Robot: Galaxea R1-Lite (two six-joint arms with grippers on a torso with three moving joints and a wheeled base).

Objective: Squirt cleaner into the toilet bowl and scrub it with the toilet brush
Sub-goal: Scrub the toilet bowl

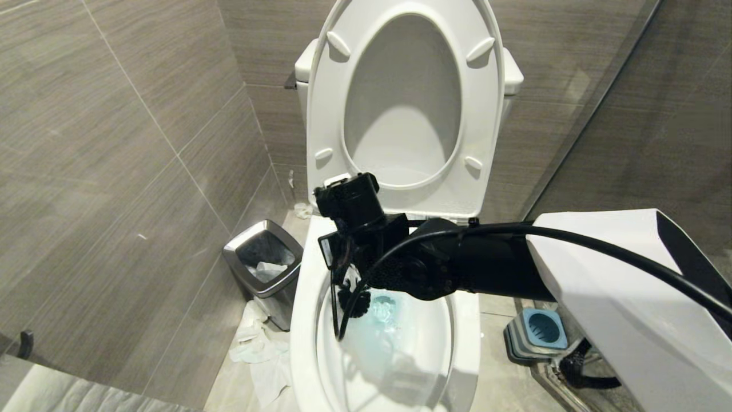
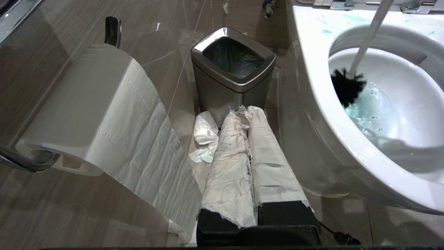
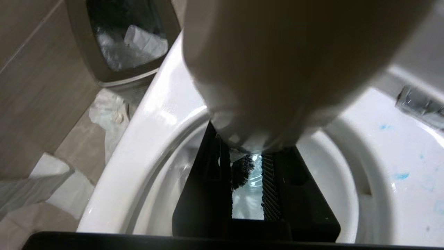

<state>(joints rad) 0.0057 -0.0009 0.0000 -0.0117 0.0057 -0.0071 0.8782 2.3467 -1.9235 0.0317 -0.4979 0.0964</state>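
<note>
The right gripper [image 1: 343,269], black and hanging from a black-and-white arm that reaches in from the right, is clamped on the thin pale grey handle of the slim toilet brush [image 2: 348,86] above the large glossy white ceramic toilet bowl [image 1: 303,320]. The brush slants down into the oval basin, and its dark bristle head rests against the inner wall on the robot's left side, at the edge of the water. The turquoise-blue cleaner [image 1: 384,312] tints that water and shows as thin smears on the rim near the hinges. The white seat and lid stand raised against the tank.

The left gripper [image 2: 248,163], its fingers wrapped in white paper and pressed together, lies low beside the bowl, pointing toward a small steel-rimmed bin [image 2: 233,69]. Crumpled tissue [image 2: 205,137] lies on the floor before the bin. A square blue-and-grey holder [image 1: 537,337] stands on the floor to the bowl's right.
</note>
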